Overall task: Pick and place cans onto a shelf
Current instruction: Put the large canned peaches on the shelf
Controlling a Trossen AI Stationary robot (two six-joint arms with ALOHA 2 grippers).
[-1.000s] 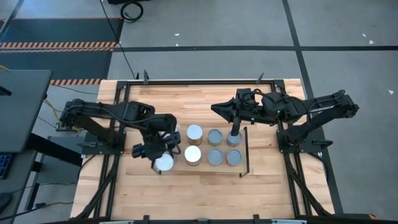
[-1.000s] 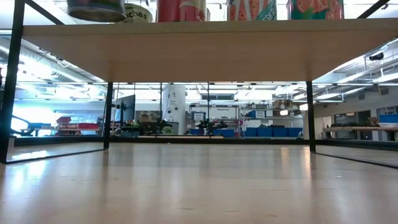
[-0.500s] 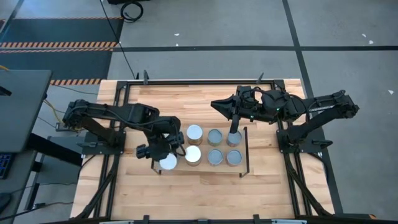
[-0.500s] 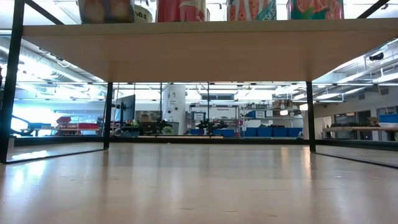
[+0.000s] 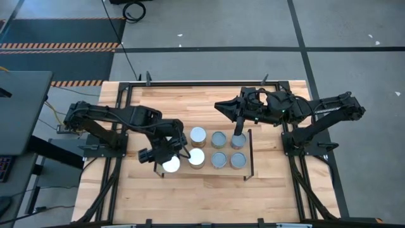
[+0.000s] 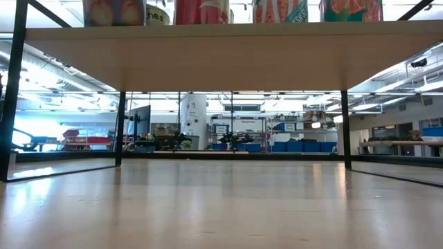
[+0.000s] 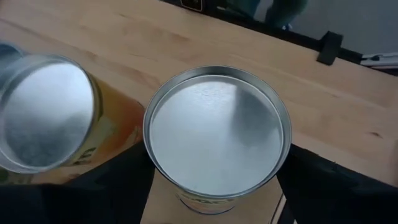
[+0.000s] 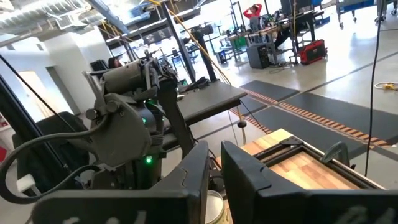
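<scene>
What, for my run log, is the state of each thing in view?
left claw: shut on the end can, at the shelf's left end.
end can: upright, sealed, standing on the shelf.
other cans: upright on the shelf, sealed.
shelf: level, carrying the cans.
right claw: pointing sideways across the table toward the left arm.

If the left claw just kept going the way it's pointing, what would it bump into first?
Probably the shelf. The left gripper points down and is shut on a can, whose base appears to sit at the shelf board already, though depth is unclear.
</scene>
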